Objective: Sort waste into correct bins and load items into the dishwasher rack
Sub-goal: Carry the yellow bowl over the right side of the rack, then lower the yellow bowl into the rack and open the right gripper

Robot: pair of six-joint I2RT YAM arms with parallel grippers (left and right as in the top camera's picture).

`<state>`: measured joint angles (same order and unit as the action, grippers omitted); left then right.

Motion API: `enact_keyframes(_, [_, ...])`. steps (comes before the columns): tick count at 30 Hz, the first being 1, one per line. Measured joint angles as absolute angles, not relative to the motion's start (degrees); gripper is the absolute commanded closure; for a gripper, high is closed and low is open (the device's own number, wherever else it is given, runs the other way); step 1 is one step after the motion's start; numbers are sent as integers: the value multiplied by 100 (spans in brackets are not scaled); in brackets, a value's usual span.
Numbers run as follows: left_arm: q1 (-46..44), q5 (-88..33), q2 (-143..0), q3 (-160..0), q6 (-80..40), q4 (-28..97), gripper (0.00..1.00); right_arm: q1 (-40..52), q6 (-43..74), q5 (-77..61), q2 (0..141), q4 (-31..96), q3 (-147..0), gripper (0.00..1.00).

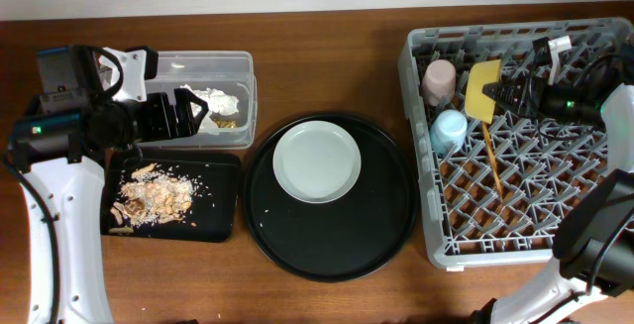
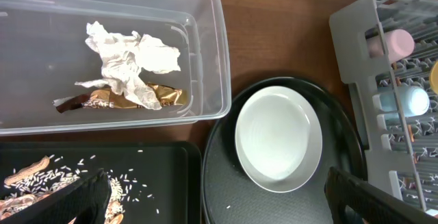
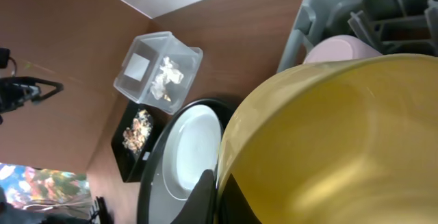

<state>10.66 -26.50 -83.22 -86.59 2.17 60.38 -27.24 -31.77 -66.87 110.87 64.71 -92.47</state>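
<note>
My right gripper (image 1: pixel 503 93) is shut on the rim of the yellow bowl (image 1: pixel 483 91), holding it on edge over the dishwasher rack (image 1: pixel 525 215) beside the pink cup (image 1: pixel 439 79) and blue cup (image 1: pixel 449 129). The bowl (image 3: pixel 342 142) fills the lower right of the right wrist view. Chopsticks (image 1: pixel 492 161) lie in the rack. The pale plate (image 1: pixel 317 161) rests on the round black tray (image 1: pixel 330 235). My left gripper (image 2: pixel 219 203) hangs open and holds nothing, above the near edge of the clear tub (image 2: pixel 212 46), which contains the napkin (image 2: pixel 130 63) and wrapper (image 2: pixel 116 101). Food scraps (image 1: pixel 154 197) lie in the black rectangular tray (image 1: pixel 223 205).
The clear tub (image 1: pixel 238 66) and rectangular tray sit close together at the left, the round tray in the middle, the rack at the right. Bare wooden table (image 1: pixel 327 56) runs along the back. Cables (image 1: pixel 584 71) trail over the rack's far right corner.
</note>
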Motion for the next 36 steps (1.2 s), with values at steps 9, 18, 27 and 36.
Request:
enact_keyframes(9, [1066, -2650, -8322, -8659, 217, 6038, 1, -2724, -3194, -6519, 11087, 6379, -9247, 96])
enact_keyframes(18, [1066, -2650, -8322, -8659, 217, 6040, 1, -2724, -3197, -6495, 11096, 6407, -9247, 96])
enact_keyframes(27, [1066, -2650, -8322, -8659, 217, 6038, 1, -2783, -3144, -6626, 11439, 6407, -9247, 96])
enact_keyframes(36, [1066, -2650, -8322, -8659, 217, 6040, 1, -3481, -2606, -7028, 11500, 6657, -9247, 96])
